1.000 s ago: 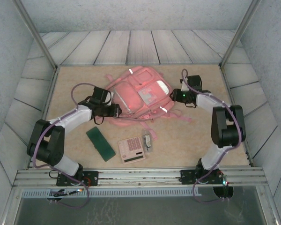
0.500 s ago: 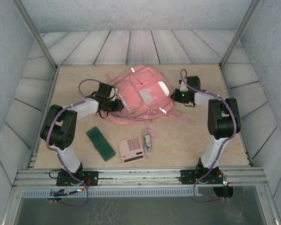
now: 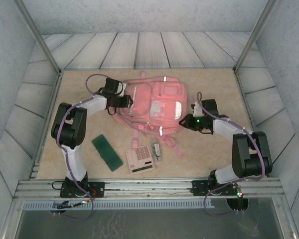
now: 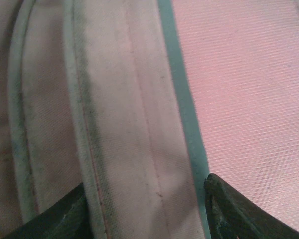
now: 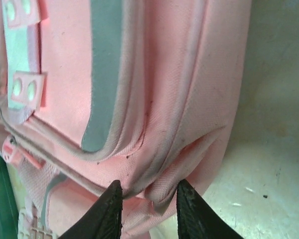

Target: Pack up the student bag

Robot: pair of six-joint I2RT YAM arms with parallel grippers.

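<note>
The student bag [image 3: 157, 102], a large pink backpack with pale patches and reflective strips, lies flat mid-table, its top toward the back wall and its straps trailing toward the front. My left gripper [image 3: 125, 101] is at the bag's left edge. In the left wrist view the left gripper [image 4: 145, 183] has a pale seamed band of the bag [image 4: 134, 124] filling the gap between its fingers. My right gripper [image 3: 187, 122] is at the bag's lower right corner. There the right gripper [image 5: 149, 183] has a bunched fold of the pink fabric [image 5: 169, 124] between its opening tips.
A dark green flat case [image 3: 107, 152], a pink calculator [image 3: 140, 159] and a small grey item [image 3: 157, 151] lie in front of the bag, near the table's front edge. Loose straps [image 3: 170, 145] reach toward them. Bare tabletop [image 3: 214, 84] lies to the back right.
The bag has turned from a tilted lie to nearly square and shifted right and forward. The left gripper went toward the back, and the right gripper came forward along the bag's right side.
</note>
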